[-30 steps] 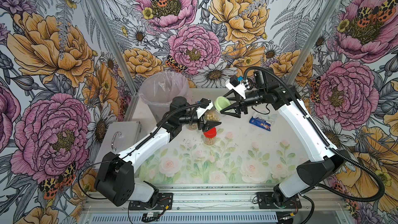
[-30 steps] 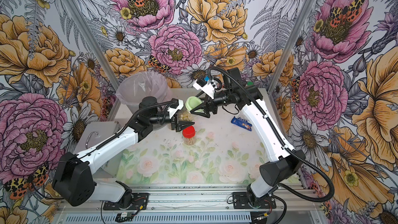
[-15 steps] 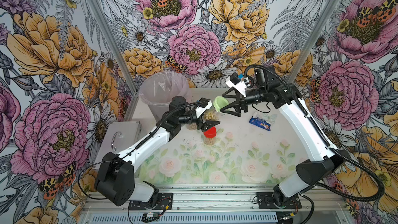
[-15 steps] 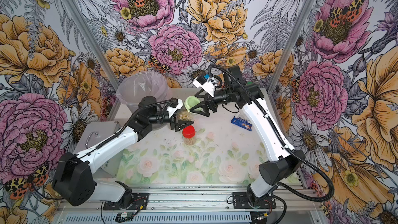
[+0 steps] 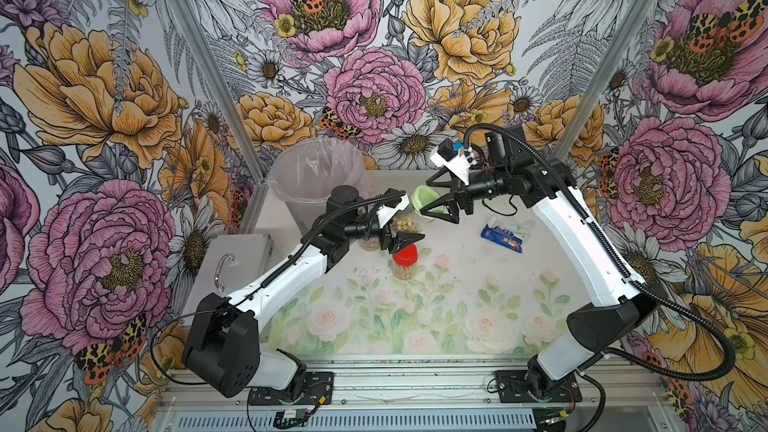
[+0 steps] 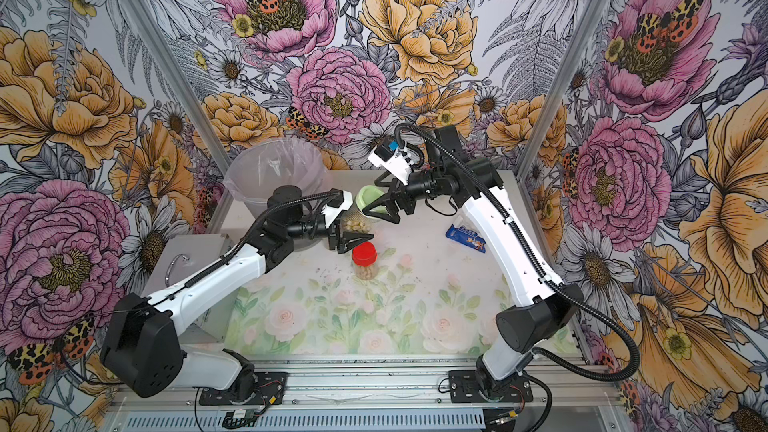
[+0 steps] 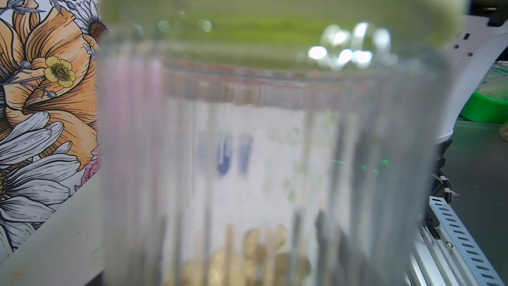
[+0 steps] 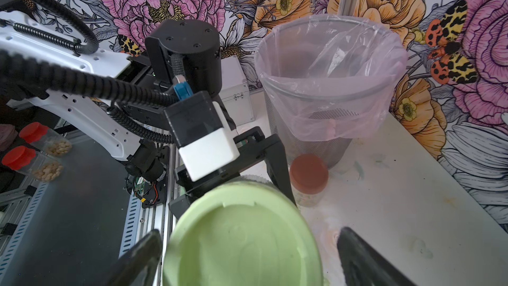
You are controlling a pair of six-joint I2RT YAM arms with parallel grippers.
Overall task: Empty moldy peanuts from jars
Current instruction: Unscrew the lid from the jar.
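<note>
Left jaws pinched the green-lidded jar [image 5: 404, 223] by its ribbed wall: light, slick plastic, I reckoned. Right jaws stood spread round the lid [image 8: 242, 243]; its rim looked grippable.

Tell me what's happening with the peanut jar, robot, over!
Left gripper shut on green-lid jar, held tilted. Right gripper open around its lid, lid on. Red-lid jar stands close by.

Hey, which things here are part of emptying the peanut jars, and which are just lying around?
For the job: green-lid jar, red-lid jar, brown-lid jar, their peanuts, probably the lined bin.
Lying about: blue packet, metal case.
</note>
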